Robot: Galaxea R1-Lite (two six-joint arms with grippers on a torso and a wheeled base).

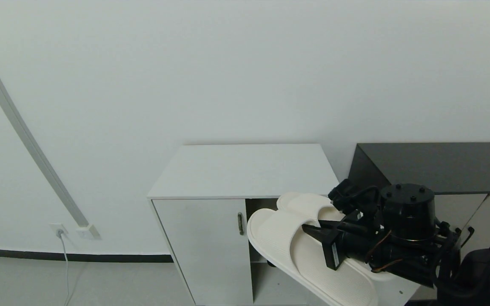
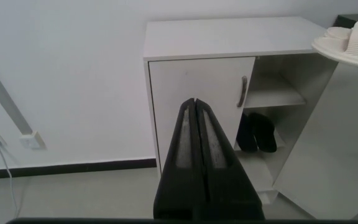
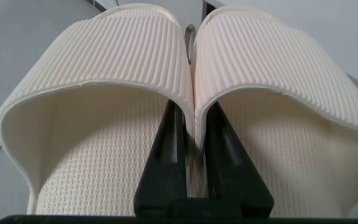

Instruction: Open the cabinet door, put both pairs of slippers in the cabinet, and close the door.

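My right gripper is shut on the pair of white ribbed slippers, pinching the inner straps of both together, and holds them in the air in front of the cabinet's open right side. Up close, the white slippers sit side by side around my right gripper. The white cabinet has its left door shut and its right side open. A dark pair of slippers lies on the lower shelf inside the cabinet. My left gripper is shut and empty, hanging well back from the cabinet.
A dark-topped cabinet stands right beside the white one. The opened right door swings out toward me. A wall socket with a cable and a slanted wall conduit are to the left. Grey floor lies in front.
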